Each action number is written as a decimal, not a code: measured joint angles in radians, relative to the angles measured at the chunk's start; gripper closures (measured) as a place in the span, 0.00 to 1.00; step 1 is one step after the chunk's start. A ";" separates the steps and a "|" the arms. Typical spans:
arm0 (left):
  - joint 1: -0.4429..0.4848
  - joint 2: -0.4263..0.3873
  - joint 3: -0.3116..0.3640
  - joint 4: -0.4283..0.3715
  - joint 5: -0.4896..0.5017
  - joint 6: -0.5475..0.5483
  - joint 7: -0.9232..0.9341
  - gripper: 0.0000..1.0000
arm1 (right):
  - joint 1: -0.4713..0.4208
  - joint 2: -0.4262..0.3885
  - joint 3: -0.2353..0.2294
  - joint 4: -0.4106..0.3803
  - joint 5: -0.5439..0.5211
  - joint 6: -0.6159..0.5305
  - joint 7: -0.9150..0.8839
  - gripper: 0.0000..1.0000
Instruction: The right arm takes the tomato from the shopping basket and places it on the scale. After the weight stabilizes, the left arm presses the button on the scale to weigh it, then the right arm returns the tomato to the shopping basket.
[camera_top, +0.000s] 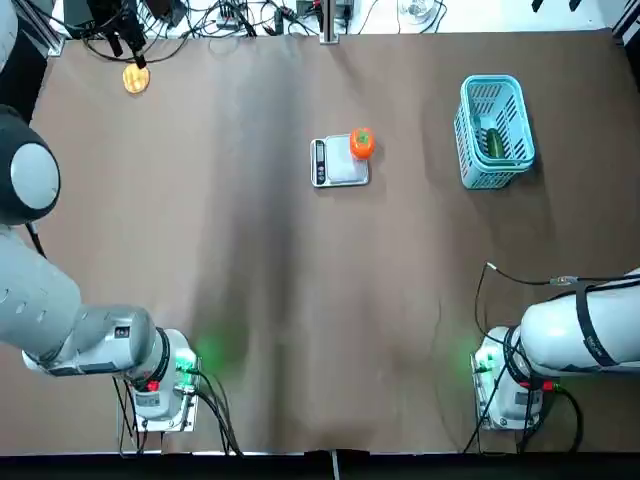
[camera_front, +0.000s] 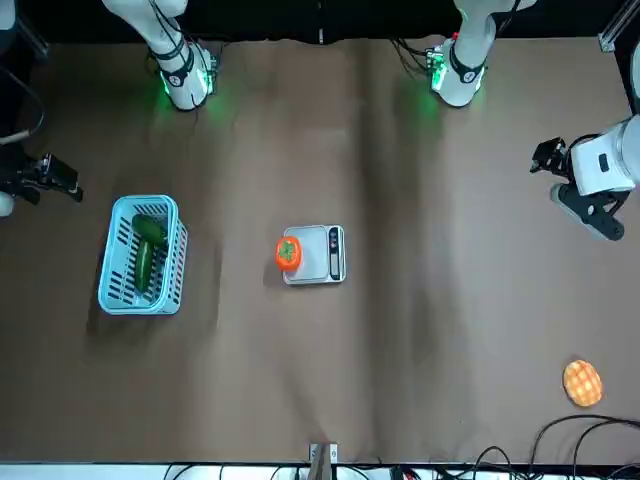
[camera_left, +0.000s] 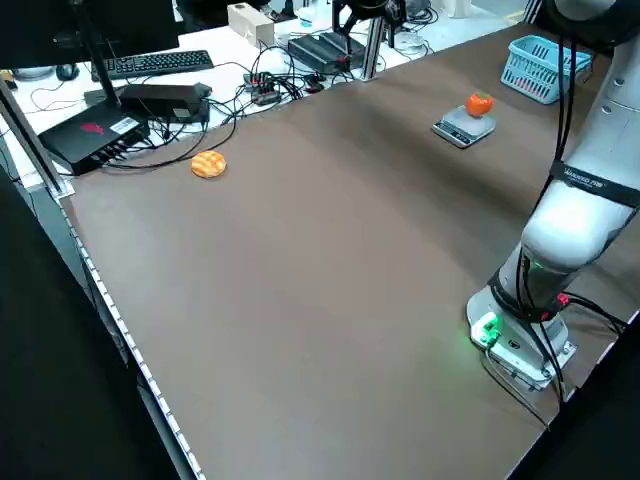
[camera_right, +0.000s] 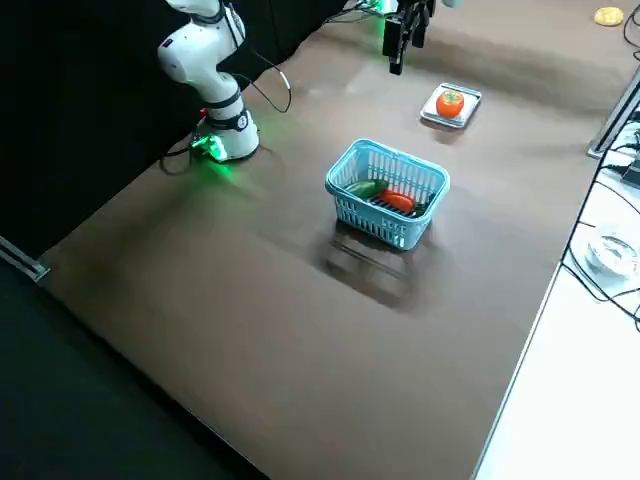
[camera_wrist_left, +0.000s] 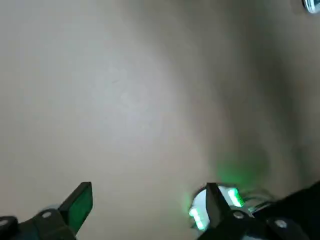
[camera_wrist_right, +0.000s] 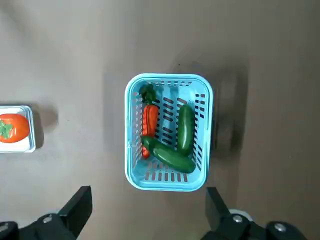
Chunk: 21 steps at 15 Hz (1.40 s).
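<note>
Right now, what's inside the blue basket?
In the basket lie two dark green vegetables and a carrot. One green vegetable crosses the carrot, covering part of it.

Basket walls (camera_wrist_right: 131, 132) (slatted) ring the vegetables (camera_wrist_right: 185, 130); above is open.

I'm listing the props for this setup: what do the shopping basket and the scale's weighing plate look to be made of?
The shopping basket looks like molded light-blue plastic, fairly smooth: its slotted walls and thick rounded rim form one even-colored piece. The weighing plate is silver-grey and flat; that suggests metal, though silver-painted plastic is possible.
</note>
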 joint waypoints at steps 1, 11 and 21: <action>-0.006 -0.004 -0.005 0.003 0.000 -0.002 -0.088 0.00 | 0.000 0.000 0.000 0.000 0.000 0.000 0.000 0.00; -0.011 -0.042 -0.009 0.010 -0.026 -0.024 -0.531 0.00 | 0.197 0.214 0.026 -0.060 0.442 0.095 0.002 0.01; -0.056 -0.110 0.061 -0.001 -0.028 -0.011 -0.630 0.00 | 0.248 0.413 0.025 -0.284 0.976 0.356 -0.391 0.01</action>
